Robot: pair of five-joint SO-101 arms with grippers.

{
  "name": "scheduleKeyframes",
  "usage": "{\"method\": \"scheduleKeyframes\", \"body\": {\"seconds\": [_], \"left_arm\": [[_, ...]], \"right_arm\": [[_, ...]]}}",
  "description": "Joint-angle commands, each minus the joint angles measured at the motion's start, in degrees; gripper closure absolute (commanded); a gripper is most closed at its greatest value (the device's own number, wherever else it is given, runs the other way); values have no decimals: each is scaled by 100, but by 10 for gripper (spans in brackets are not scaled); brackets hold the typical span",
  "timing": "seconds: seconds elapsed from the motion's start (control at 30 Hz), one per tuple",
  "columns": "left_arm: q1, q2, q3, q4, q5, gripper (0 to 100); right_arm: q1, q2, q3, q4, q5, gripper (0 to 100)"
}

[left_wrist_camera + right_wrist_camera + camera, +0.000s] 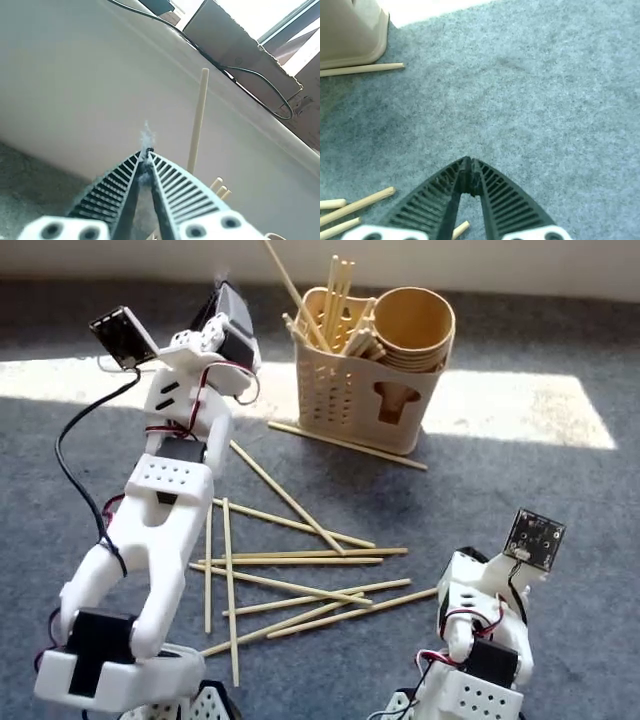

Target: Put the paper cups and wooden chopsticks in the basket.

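Right tool, tips together, over grey carpet; loose chopsticks, basket beyond.

basket: 1; paper cups: one nested stack inside it, at least three rims showing, exact count unclear; upright chopsticks: about six in it, bunched and hard to separate; loose chopsticks: about eleven lying flat, overlapping; arms: 2, left arm, right arm
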Motion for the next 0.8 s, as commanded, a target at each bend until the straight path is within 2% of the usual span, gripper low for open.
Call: {"method": "scheduleKeyframes", "body": {"seconds": [0.0, 0.13, 0.37, 0.5, 0.77], "left_arm": [[-4, 198, -66, -879, 26, 993], [40, 374, -66, -1345, 255, 993], [154, 418, -75, -1662, 536, 993], [426, 426, -66, -1644, 519, 993], [409, 418, -22, -1538, 527, 993]], "right_arm": [[57, -13, 549, 40, -35, 993], [57, -13, 549, 40, -35, 993], [57, -13, 549, 40, -35, 993], [57, -13, 549, 40, -35, 993], [57, -22, 549, 40, -35, 993]]}}
